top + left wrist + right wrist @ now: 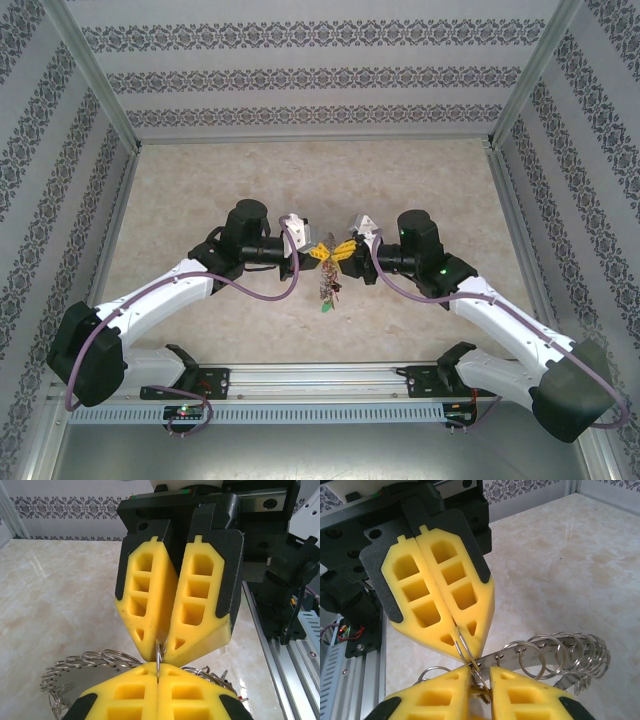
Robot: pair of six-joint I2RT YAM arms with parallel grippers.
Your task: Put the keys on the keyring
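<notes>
The left gripper and the right gripper meet tip to tip above the cream marbled tabletop. The left gripper's 2 yellow hollow-celled fingers are pressed fully together. Their very tips pinch a small silvery wire split ring. The right gripper's jaws stand narrow, with only a slit between the tips, and the same ring's wire runs into that slit. It looks nipped there, but how firmly cannot be told.

The keyring is a flat silvery metal band strung with many wire split rings. It sits just below and beside the 2 sets of jaws and trails away to one side. From above it hangs as a dark bunch under the meeting tips, with a green tag at its low end.

The small ring is probably light, stiff and springy, and its thin, slick wire could twist or skid out of a tip pinch. The bunch below is likely heavier and free to swing, which would tug on that ring. The best hold looks like the ring's rim laid flat across the pads, close to the split end and away from the crowded band.

No brand, label or writing can be read on the fingers, the ring or the tag.
</notes>
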